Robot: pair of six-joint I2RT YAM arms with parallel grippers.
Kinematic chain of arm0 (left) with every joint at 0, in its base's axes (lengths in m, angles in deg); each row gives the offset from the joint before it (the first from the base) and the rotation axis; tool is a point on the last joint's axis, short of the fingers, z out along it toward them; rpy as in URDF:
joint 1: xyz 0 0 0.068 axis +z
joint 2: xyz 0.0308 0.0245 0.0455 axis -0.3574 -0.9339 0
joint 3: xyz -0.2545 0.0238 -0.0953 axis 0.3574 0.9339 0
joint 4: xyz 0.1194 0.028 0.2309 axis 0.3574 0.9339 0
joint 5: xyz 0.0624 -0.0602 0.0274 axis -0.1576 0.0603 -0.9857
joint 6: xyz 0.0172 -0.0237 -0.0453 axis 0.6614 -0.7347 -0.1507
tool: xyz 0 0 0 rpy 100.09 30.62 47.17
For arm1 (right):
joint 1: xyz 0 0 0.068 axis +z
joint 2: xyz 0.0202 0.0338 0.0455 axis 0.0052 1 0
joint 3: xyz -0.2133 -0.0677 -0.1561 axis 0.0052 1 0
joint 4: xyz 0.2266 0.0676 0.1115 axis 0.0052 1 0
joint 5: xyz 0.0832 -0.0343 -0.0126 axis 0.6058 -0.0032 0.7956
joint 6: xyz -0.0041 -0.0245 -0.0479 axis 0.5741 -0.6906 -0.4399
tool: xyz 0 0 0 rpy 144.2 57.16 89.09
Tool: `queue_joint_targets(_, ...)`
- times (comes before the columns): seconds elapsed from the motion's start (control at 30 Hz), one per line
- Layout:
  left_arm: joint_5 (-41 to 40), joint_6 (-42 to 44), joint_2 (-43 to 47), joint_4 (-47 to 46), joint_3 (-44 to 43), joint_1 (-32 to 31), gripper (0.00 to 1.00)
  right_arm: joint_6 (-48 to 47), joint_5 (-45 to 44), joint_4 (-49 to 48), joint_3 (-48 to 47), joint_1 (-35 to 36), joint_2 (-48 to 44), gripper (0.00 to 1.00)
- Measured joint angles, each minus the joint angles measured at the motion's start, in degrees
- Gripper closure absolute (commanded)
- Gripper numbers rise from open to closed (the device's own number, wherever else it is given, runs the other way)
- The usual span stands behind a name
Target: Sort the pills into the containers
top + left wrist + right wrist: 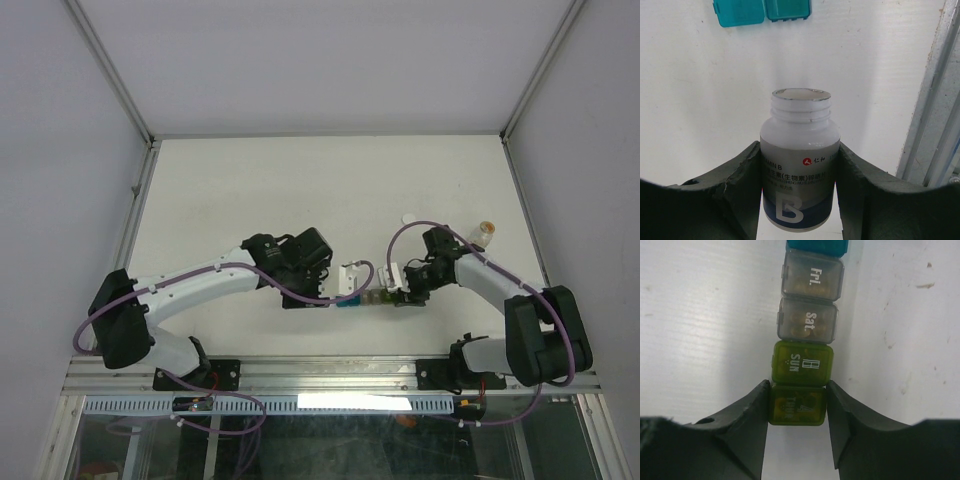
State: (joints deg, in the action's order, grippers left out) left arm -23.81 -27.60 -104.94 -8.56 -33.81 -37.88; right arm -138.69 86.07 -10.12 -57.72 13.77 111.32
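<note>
Step in hand: readying, by the look of it. One arm has the pill source, the other pins the containers [807,330], and no pill is seen on its way.
Left jaws: closed on an uncapped white vitamin bottle [800,150], gripping its body on both sides. The mouth points up, tilted towards the wrist camera.
Right jaws: pressed against both sides of the yellow-green end compartment [796,405] marked THUR, so they grip the strip by that end.
Where the containers lie: flat on the bench [300,190], between the two arms and near its front edge. The strip runs from the right jaws towards the bottle.
Lids: the two yellow-green and two grey compartments [810,300] read as shut, day labels facing up.
Next move calls for: probably a lid lifted first. Then the bottle mouth goes over one small cell and is tipped gently, so the pills do not pour out in a rush. The right jaws' hold must not slip meanwhile.
Hidden or cut off: the bottle's lower inside is out of sight, so whether it holds pills cannot be told. The teal pieces [739,11] are cut by the view's top edge; whether they are open lids or shut cells cannot be told.
Hard to make out: tan shapes show dimly through the grey walls, perhaps pills. A white disc [408,217] and a small clear jar with an orange top [487,232] lie behind the right arm; the disc may be the bottle's cap.
</note>
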Motion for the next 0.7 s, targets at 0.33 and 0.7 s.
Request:
queue_joint_targets(0.33, 0.5, 0.6, 2.0, -0.1, 1.1, 0.0, 1.0, 15.8, -2.8, -2.9, -5.3, 1.6, 1.3, 0.2)
queue_joint_targets(0.7, -0.9, -4.9, -16.7, 6.1, -13.7, -2.4, 1.0, 22.9, 3.2, 2.6, -10.6, -20.4, -2.8, 0.19)
